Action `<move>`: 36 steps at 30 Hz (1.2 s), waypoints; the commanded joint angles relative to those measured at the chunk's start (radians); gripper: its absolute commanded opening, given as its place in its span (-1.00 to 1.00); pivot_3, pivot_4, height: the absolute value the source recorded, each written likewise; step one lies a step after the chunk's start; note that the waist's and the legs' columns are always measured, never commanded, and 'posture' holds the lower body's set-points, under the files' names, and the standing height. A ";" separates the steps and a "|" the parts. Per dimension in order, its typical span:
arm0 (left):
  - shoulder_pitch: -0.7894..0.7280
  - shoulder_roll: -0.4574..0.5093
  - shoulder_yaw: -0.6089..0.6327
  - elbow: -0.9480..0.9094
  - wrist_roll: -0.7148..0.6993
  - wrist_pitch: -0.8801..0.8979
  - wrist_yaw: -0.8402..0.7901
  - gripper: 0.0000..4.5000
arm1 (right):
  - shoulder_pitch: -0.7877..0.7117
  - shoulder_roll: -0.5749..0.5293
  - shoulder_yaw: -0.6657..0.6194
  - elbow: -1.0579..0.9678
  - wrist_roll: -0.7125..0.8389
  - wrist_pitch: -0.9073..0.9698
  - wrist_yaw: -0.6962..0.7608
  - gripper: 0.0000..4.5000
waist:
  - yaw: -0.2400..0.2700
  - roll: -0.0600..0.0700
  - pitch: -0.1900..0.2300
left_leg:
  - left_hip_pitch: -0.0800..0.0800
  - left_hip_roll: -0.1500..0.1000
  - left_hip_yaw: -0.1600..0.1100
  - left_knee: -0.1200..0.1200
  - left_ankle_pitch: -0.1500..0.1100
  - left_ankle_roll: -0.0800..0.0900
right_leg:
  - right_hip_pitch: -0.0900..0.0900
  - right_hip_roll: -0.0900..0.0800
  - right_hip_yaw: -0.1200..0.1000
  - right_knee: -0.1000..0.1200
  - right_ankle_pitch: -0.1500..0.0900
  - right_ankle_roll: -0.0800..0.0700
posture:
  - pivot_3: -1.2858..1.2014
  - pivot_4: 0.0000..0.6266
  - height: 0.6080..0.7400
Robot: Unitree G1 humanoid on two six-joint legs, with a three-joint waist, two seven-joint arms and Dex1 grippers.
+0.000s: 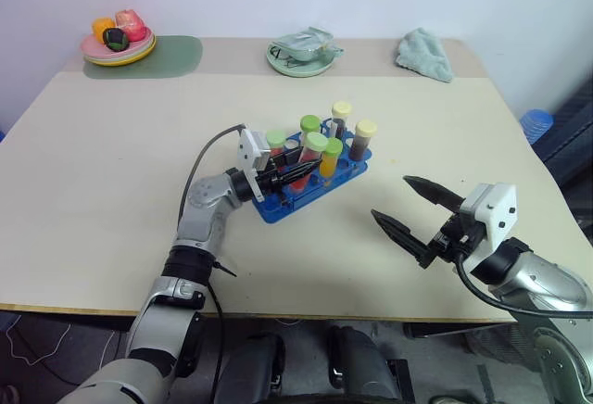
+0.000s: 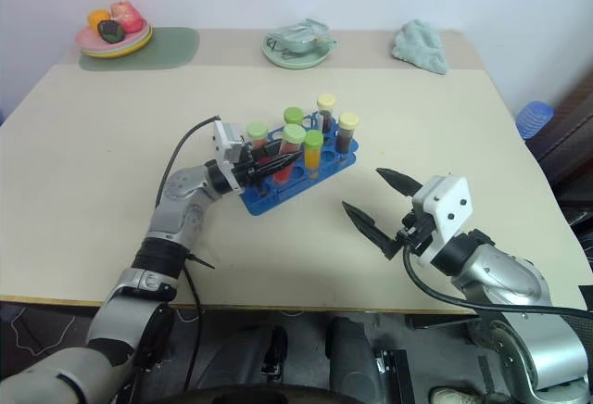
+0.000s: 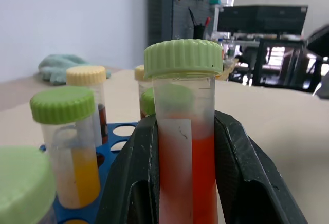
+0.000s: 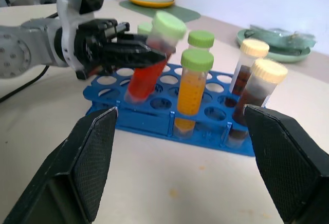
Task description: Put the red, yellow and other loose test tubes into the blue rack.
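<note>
Already several capped tubes (image 4: 192, 88) in rack (image 4: 154, 112)

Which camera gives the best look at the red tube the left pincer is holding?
The left wrist view: the red tube sits close between that pincer's fingers. The right wrist view shows it tilted over the blue rack; the eye views show it small.

a lab or workshop: pegboard of tools (image 3: 198, 3), dark monitors (image 3: 262, 21), beige worktable (image 1: 111, 191).
</note>
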 commanded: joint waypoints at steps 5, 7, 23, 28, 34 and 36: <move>0.008 -0.004 0.006 0.026 0.024 -0.032 0.042 -0.64 | -0.036 -0.011 -0.010 -0.038 0.017 0.003 -0.005 0.78 | 0.000 -0.001 -0.001 | 0.002 0.000 0.000 0.001 0.000 0.000 | 0.002 0.000 0.000 0.000 0.000 0.000 | 0.03 -0.52 1.00; 0.015 -0.006 0.017 0.006 -0.010 0.000 0.026 -0.42 | -0.045 -0.014 -0.011 -0.037 0.022 0.008 -0.004 0.78 | -0.001 -0.001 -0.001 | 0.002 0.000 0.000 0.001 0.000 0.000 | 0.002 0.000 0.000 0.000 0.000 0.000 | 0.03 -0.52 1.00; 0.127 -0.004 0.008 -0.255 -0.017 0.074 0.132 0.98 | -0.102 -0.035 0.008 0.065 0.023 -0.013 0.091 0.78 | -0.002 -0.001 -0.001 | 0.000 0.000 0.000 0.000 0.000 0.001 | -0.001 0.000 0.000 0.000 0.000 0.000 | 0.03 -0.52 1.00; 0.156 0.015 -0.012 -0.321 -0.008 0.101 0.131 0.98 | -0.146 -0.031 0.034 0.102 0.015 -0.017 0.109 0.78 | -0.002 -0.001 -0.001 | 0.000 0.000 0.000 0.000 0.000 0.001 | -0.001 0.000 0.000 0.000 0.000 0.000 | 0.03 -0.52 1.00; 0.175 0.020 -0.001 -0.353 -0.014 0.118 0.166 0.98 | -0.182 -0.026 0.055 0.114 0.015 -0.010 0.111 0.78 | -0.001 -0.001 -0.001 | -0.001 0.000 0.000 0.000 0.000 0.001 | -0.001 0.000 0.000 0.000 0.000 0.000 | 0.03 -0.52 1.00; 0.180 0.019 0.005 -0.362 -0.020 0.129 0.180 0.98 | -0.189 -0.026 0.060 0.111 0.017 -0.006 0.111 0.78 | -0.001 -0.001 -0.001 | -0.001 0.000 0.000 0.000 0.000 0.001 | -0.001 0.000 0.000 0.000 0.000 0.000 | 0.03 -0.52 1.00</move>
